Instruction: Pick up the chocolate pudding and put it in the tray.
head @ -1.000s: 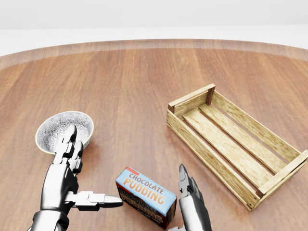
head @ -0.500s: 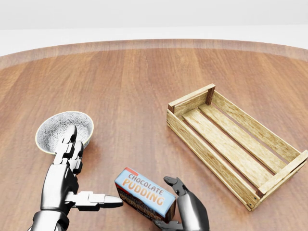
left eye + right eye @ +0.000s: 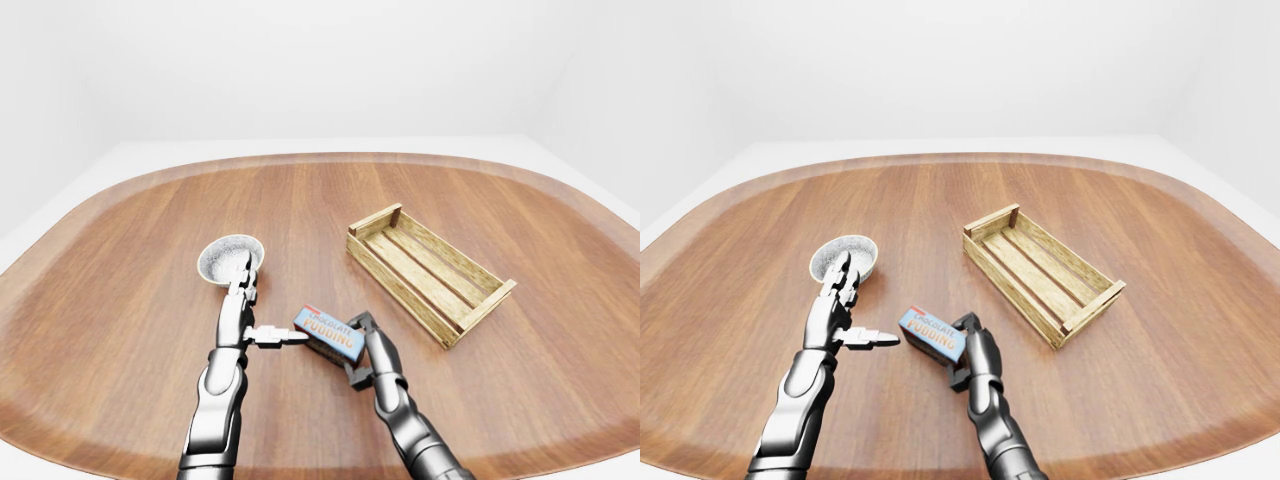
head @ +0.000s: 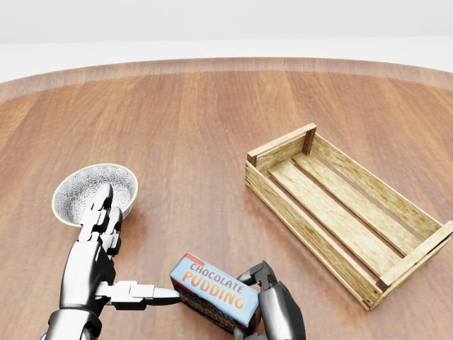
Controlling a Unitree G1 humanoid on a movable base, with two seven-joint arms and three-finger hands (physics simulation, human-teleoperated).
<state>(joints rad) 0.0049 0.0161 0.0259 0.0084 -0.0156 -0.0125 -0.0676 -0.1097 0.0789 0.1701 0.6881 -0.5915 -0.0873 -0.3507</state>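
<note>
The chocolate pudding box (image 4: 214, 292), blue with orange lettering, lies near the bottom of the head view on the wooden table. My right hand (image 4: 263, 285) comes up from the bottom edge, its fingers curled round the box's right end. My left hand (image 4: 124, 258) is open to the left of the box, fingers pointing up the view. Its thumb (image 4: 145, 292) points at the box's left end and about touches it. The wooden slatted tray (image 4: 309, 239) stands empty at the right, apart from the box.
A patterned grey bowl (image 4: 85, 190) sits just above my left hand's fingertips. The table (image 3: 110, 250) is a large rounded wooden top with a raised rim, and white floor surrounds it.
My right hand's fingers, straight beside the box a second ago, have curled shut round its right end. The box has shifted slightly. The left hand has not moved.
</note>
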